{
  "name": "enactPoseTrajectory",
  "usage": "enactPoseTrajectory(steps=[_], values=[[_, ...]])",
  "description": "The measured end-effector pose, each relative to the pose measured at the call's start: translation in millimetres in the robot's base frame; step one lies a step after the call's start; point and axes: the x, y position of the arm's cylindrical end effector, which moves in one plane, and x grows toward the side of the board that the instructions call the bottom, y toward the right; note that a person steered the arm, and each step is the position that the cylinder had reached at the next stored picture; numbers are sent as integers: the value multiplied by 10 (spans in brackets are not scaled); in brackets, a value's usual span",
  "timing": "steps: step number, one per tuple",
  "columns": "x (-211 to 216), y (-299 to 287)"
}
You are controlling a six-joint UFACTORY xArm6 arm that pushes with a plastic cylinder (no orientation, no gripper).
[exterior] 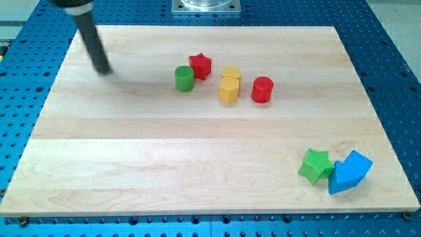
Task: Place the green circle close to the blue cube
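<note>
The green circle [184, 78] stands near the board's top middle, touching a red star [200, 66] at its upper right. The blue cube [348, 172] sits at the view's bottom right, with a blue triangle [316, 165] touching its left side. My tip [104, 70] rests on the board at the view's upper left, well to the left of the green circle and far from the blue cube.
Two yellow blocks [229, 84] stand pressed together to the right of the green circle, and a red cylinder [262, 89] stands to their right. The wooden board [164, 158] lies on a blue perforated table.
</note>
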Motion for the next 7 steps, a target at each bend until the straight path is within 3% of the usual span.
enactPoseTrajectory(steps=[1,2,5,7], values=[[172,848],[910,1636],[705,1531],[1728,2661]])
